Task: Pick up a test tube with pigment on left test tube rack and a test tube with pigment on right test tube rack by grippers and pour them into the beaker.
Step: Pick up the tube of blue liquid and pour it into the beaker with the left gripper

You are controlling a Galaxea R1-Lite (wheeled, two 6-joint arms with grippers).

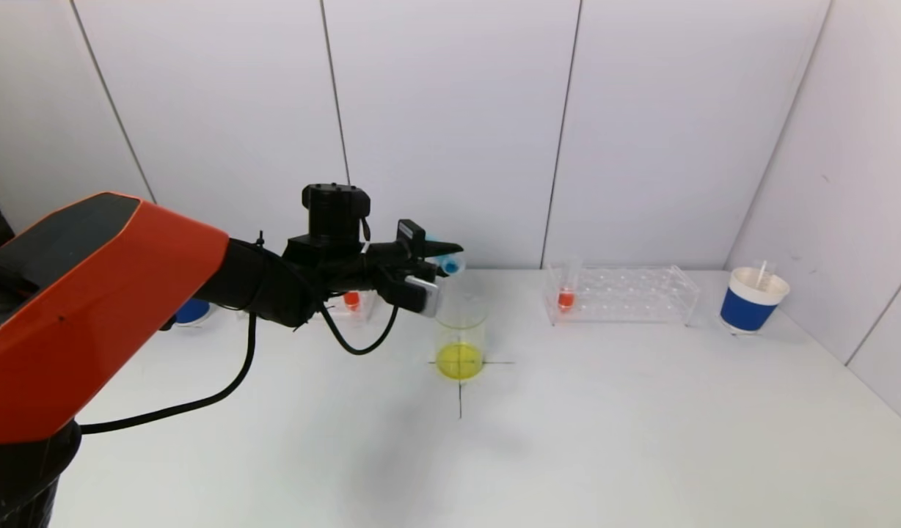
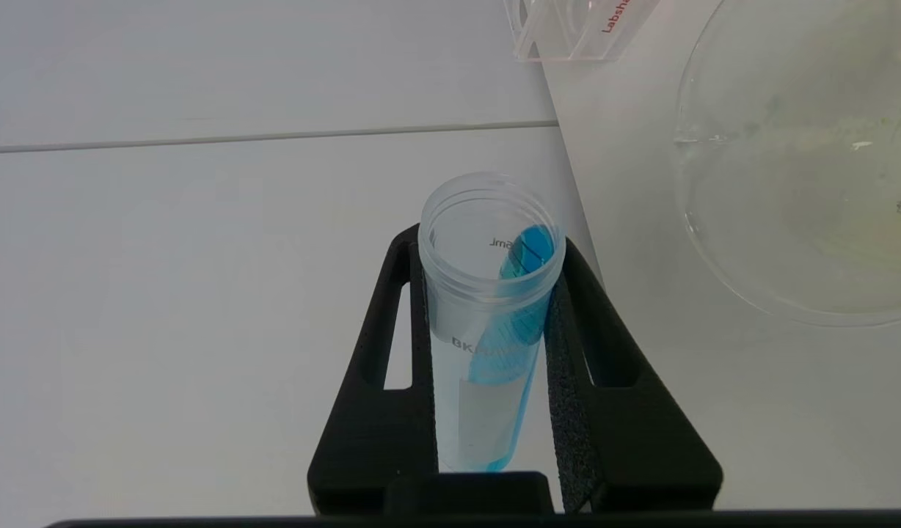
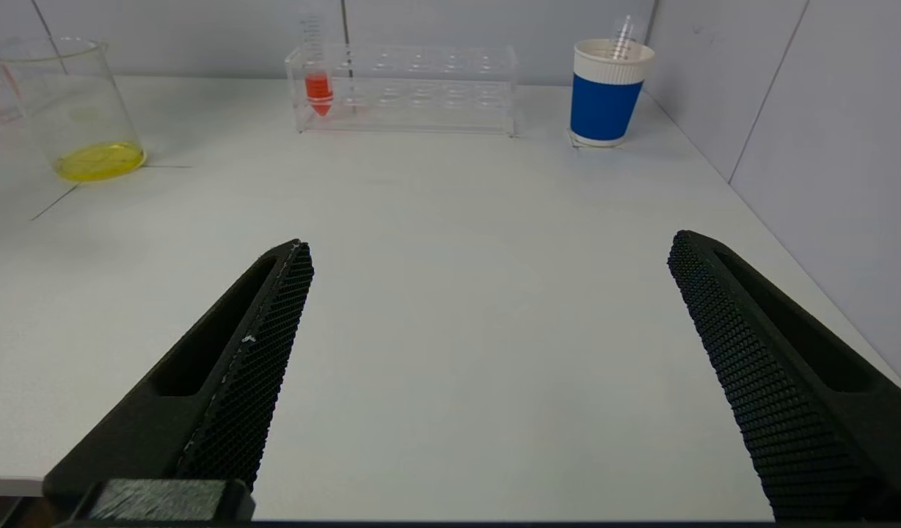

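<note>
Two racks stand toward the back of the white desk (image 1: 604,411), with the beaker (image 1: 460,337) between them on a black cross mark, a shallow layer of yellow liquid in its bottom. The left gripper (image 1: 442,273) hangs in the air just above and behind the beaker's rim, its fingers (image 2: 579,345) pinching a clear test tube (image 1: 448,265) holding blue pigment. The tube lies close to horizontal, its long axis running across the fingers, open mouth facing the front and beside the beaker's rim rather than over it. In the left wrist view the blue pigment (image 2: 520,293) has run along the tube's lower wall up toward the mouth. Behind the left arm, the left test tube rack (image 1: 351,304) shows a tube with red-orange pigment, mostly hidden. The right test tube rack (image 1: 623,293) holds one upright tube with red-orange pigment (image 1: 566,297) at its left end. A blue and white paper cup (image 1: 753,299) stands at the far right. The right gripper (image 3: 487,352) hovers well above the desk's near right part, well apart from the rack, its fingers spread wide and holding nothing.
</note>
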